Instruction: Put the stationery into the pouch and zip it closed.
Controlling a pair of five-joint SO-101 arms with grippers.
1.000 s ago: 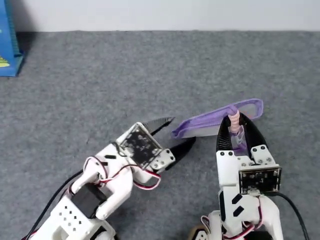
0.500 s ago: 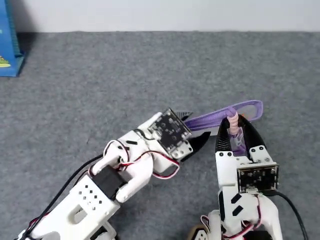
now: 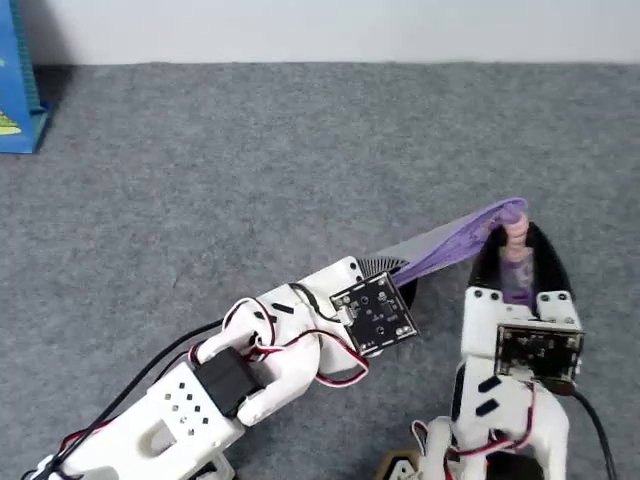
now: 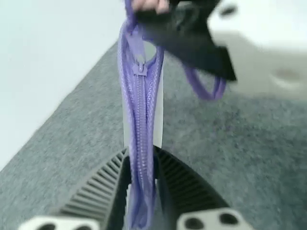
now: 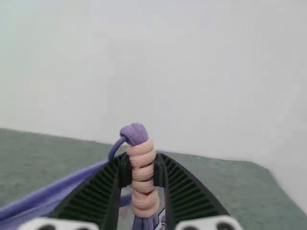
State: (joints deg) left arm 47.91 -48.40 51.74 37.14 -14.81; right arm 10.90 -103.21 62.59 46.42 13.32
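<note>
Evidently the left gripper (image 4: pixel 140 160) has its jaws pressed nearly together on one end of the purple pouch (image 3: pixel 450 248), with the fabric and zip running out from between them. The right gripper (image 5: pixel 142 163) is likewise clamped, its jaws pinching the pink coiled cord (image 5: pixel 142 179) at the pouch's other end, where a purple loop (image 5: pixel 134 133) sticks up above the tips. Between the two grips the pouch hangs as a narrow band, raised off the grey surface (image 3: pixel 250 150). Holding it with the left gripper this way looks meant to steady it while the right one pulls the slider (image 4: pixel 140 69) along by its cord to close the zip. From the left jaws up to the slider the teeth look meshed; past it, toward the right gripper, the two sides seem to part. I cannot tell whether any stationery lies inside. A blue box (image 3: pixel 15 90) stands well apart at the surface's far corner.
</note>
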